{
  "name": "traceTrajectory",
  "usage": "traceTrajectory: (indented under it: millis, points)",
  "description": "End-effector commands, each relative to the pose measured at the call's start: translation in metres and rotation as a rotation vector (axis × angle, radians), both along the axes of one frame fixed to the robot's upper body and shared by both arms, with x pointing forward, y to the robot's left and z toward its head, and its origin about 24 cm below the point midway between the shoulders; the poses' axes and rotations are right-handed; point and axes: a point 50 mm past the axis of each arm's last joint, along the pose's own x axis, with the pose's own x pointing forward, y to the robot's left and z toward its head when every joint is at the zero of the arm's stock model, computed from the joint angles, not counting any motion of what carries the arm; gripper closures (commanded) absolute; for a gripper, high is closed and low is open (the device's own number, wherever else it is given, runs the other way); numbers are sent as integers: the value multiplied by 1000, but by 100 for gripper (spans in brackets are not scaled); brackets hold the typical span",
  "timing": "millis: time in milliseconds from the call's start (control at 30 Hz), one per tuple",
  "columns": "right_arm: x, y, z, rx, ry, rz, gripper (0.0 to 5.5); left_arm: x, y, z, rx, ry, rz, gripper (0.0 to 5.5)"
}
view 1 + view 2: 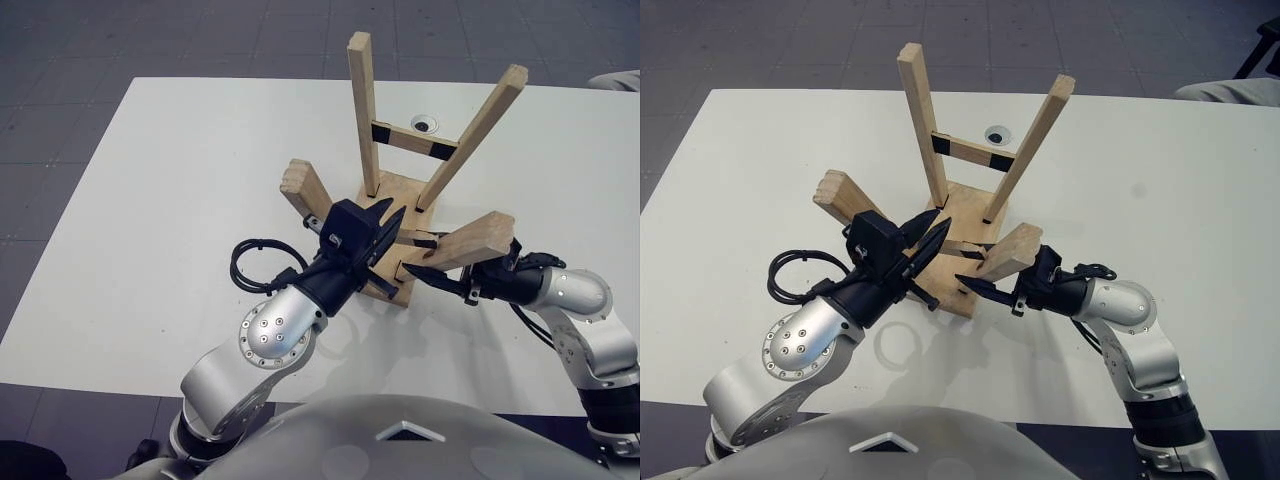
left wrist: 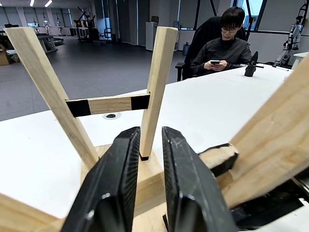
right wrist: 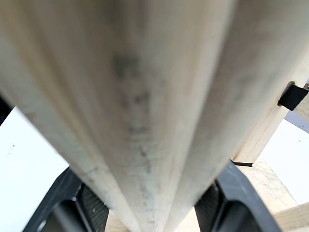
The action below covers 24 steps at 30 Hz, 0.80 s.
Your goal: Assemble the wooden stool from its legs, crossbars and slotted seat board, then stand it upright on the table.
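Counting four legs (image 1: 365, 110), two crossbars (image 1: 412, 140)

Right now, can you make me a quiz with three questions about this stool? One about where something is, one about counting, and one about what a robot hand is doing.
1. Where is the seat board?
A. on the floor
B. lifted in the air
C. flat on the table, under the legs

2. How many legs does the bar with black ends join?
A. one
B. two
C. four

3. What is the right gripper doing?
A. shut on a leaning leg
B. open and empty
C. holding a cup

Answers:
1. C, the board lies on the white table and the legs point up from it.
2. B, the bar runs between the two far legs.
3. A, the right wrist view shows the wood between its fingers.
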Motion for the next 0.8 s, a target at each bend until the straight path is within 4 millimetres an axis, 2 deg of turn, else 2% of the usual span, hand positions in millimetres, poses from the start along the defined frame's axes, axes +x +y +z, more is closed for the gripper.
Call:
traceTrajectory:
  millis: [33, 333, 433, 633, 733, 800]
  points:
    - [-3, 0, -9, -28, 60, 3, 349, -3, 0, -18, 67, 84, -31, 467]
    - [4, -3, -8, -21, 53, -55, 349, -19, 4, -58, 105, 394, -133, 467]
    - [5, -3, -7, -18, 52, -65, 349, -21, 8, -64, 118, 437, -128, 467]
    - [3, 1, -13, -32, 73, -56, 349, -21, 4, -60, 78, 427, -147, 467]
    - [-4, 7, -27, -84, 139, -8, 349, -20, -1, -43, 15, 329, -185, 467]
    - [-8, 9, -34, -118, 182, 23, 349, -19, 0, -39, 4, 304, -175, 467]
